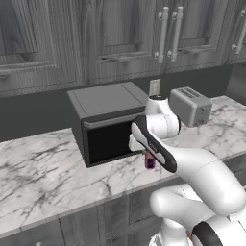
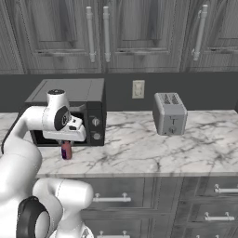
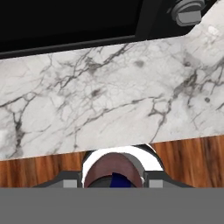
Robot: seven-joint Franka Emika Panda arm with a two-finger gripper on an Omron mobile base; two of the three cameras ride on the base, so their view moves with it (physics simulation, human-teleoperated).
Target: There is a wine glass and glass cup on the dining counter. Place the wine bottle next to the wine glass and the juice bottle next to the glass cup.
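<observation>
Gripper [image 3: 113,183] clamped on juice bottle [image 2: 66,150], fingers either side of its reddish cap | bottle upright, long axis vertical, cap up, hanging over the floor | position: right in front of microwave [image 2: 69,114], out past counter's front edge | toaster [image 2: 169,113] well right of microwave

The juice bottle [image 2: 66,150] is a very small purple bottle with a short neck and a reddish cap. It is held upright over the floor, in front of the black microwave [image 2: 88,114], beyond the front edge of the marble tabletop [image 2: 139,148]. Its base does not touch the marble. From above, its round reddish cap [image 3: 114,171] shows between the gripper [image 3: 113,183] fingers, which are closed on it.
</observation>
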